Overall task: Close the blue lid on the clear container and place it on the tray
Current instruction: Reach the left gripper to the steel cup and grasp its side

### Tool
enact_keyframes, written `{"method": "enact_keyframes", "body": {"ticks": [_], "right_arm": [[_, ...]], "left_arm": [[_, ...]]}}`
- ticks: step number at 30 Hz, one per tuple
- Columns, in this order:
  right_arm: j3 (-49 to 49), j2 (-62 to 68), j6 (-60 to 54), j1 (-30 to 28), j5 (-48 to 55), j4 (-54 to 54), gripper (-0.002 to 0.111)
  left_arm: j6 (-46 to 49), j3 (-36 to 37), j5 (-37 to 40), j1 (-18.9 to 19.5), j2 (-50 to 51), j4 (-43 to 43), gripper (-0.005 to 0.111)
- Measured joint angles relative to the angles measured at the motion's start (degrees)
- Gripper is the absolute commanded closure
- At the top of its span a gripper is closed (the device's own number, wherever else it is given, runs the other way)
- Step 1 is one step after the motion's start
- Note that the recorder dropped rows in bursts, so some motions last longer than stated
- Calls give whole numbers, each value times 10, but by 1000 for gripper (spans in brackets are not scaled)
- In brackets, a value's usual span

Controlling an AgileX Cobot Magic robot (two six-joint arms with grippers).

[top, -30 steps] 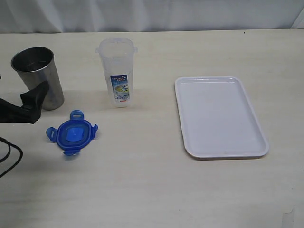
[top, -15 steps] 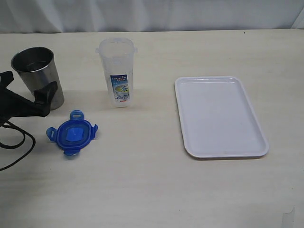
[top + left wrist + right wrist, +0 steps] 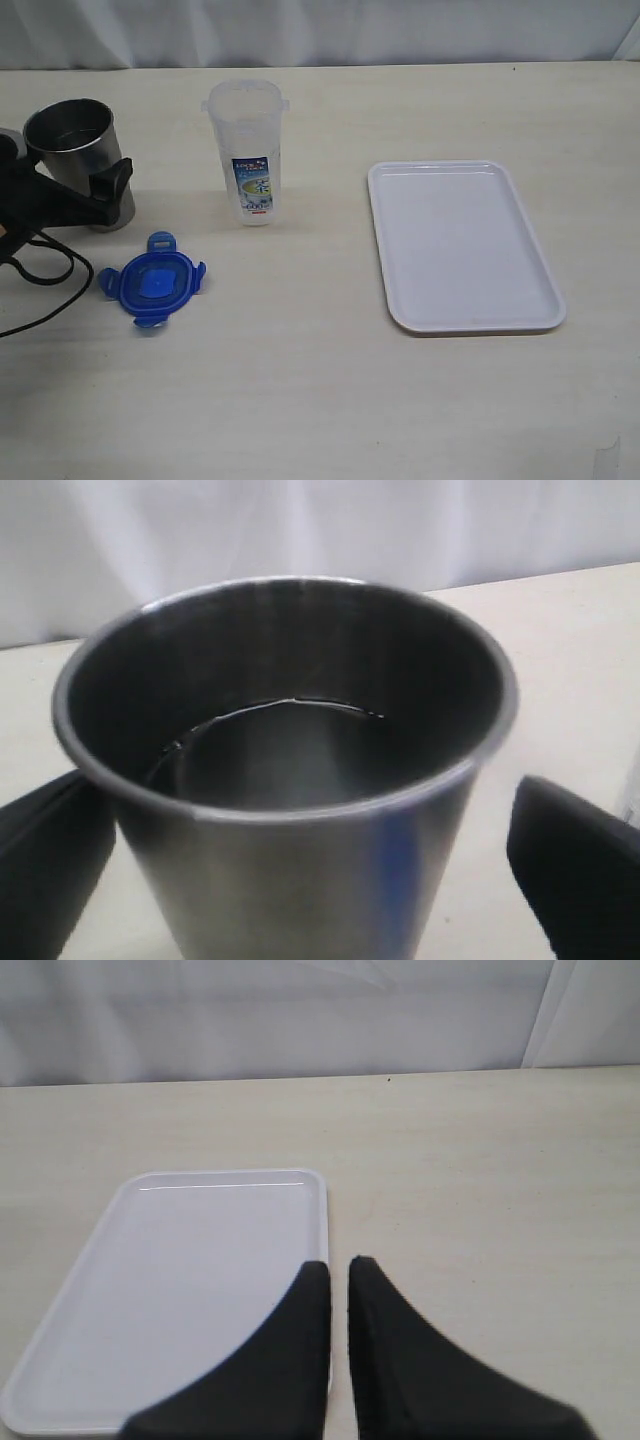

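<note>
The blue lid [image 3: 152, 280] lies flat on the table at the front left. Behind it and to the right, the clear container [image 3: 248, 150] stands upright with no lid on it. The white tray [image 3: 460, 245] lies bare on the right. My left gripper [image 3: 72, 172] is open, with one finger on each side of a grey steel cup [image 3: 82, 150]; in the left wrist view the gripper [image 3: 310, 880] straddles the cup [image 3: 290, 780] with a gap at both fingers. My right gripper [image 3: 338, 1265] is shut on nothing, hovering in front of the tray.
A black cable [image 3: 45, 290] hangs in a loop from my left arm at the far left, close to the lid. A white curtain runs along the table's far edge.
My left gripper has moved away from the table's front towards the steel cup, so its open fingers now flank the cup. Lid, container and tray have not moved.
</note>
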Motion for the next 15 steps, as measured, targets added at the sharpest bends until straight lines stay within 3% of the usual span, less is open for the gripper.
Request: {"method": "enact_keyframes", "body": {"ticks": [15], "right_arm": [[0, 0, 0, 0, 0, 0, 101]], "left_arm": [[0, -31, -4, 0, 24, -8, 2]]}}
